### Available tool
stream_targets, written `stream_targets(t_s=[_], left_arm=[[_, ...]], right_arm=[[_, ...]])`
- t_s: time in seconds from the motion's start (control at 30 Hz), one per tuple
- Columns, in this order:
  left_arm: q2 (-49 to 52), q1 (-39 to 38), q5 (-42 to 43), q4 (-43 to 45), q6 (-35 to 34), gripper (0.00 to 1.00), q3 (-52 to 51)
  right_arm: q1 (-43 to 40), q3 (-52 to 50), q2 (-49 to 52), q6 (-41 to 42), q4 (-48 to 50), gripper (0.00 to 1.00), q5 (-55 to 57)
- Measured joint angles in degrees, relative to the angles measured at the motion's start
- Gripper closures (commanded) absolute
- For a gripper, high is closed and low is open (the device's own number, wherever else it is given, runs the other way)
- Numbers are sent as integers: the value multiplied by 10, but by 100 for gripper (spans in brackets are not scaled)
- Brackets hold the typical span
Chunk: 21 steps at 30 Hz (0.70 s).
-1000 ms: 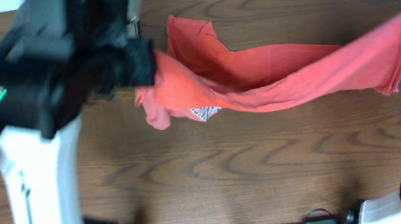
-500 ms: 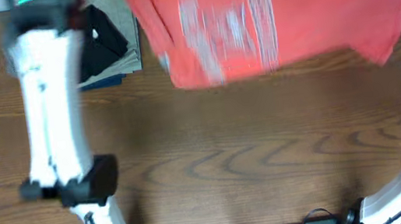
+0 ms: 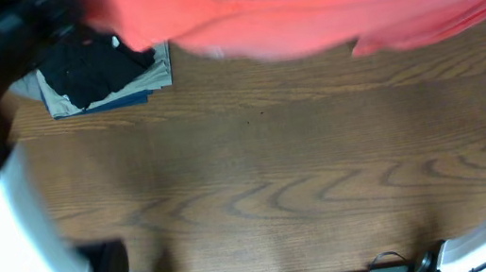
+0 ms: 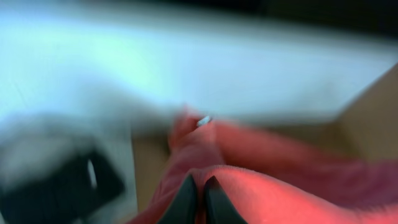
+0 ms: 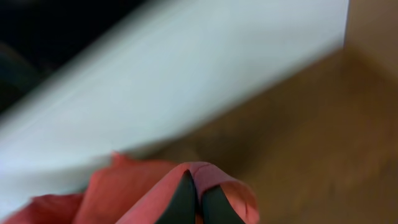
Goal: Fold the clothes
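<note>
Overhead, left wrist and right wrist views. The coral-red cotton t-shirt (image 3: pixel 303 23) is stretched in a long band across the far edge of the brown wooden table (image 3: pixel 278 179), running from far left to far right. It appears to be lifted off the surface, though motion blur hides its print and hem.

The left gripper (image 4: pixel 199 198) has its two dark fingers pressed together on a ridge of the red cloth. The right gripper (image 5: pixel 193 198) is likewise pinched onto a rolled edge of the same fabric. The white left arm (image 3: pixel 9 236) fills the near-left corner, heavily blurred.

At far left lies a pile of folded clothes (image 3: pixel 101 75), black on top with paler layers beneath, partly overhung by the shirt.

Progress, as judged: an early stage. The shirt is grasped at both ends and spread, but no crease or fold is visible. What remains is laying it flat on the open wood and making every fold.
</note>
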Motion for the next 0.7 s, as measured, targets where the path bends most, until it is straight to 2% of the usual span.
stream_targets(t_s=[0.17,0.3,0.4,0.7], left_arm=[[176,-19,8,-59,9,94,-128],[227,-39,7,-106,22,94,-183],[193,-53,8,-146,26,94,-182],[-20,-80,12,-146,21,94,-196]], right_arm=[[43,-143,40,-13,-8,99,38],[58,-190,46,-28,-45,99,57],[57,-190,40,-38,-91,99,64],[46,-190,6,-46,-183,99,109]])
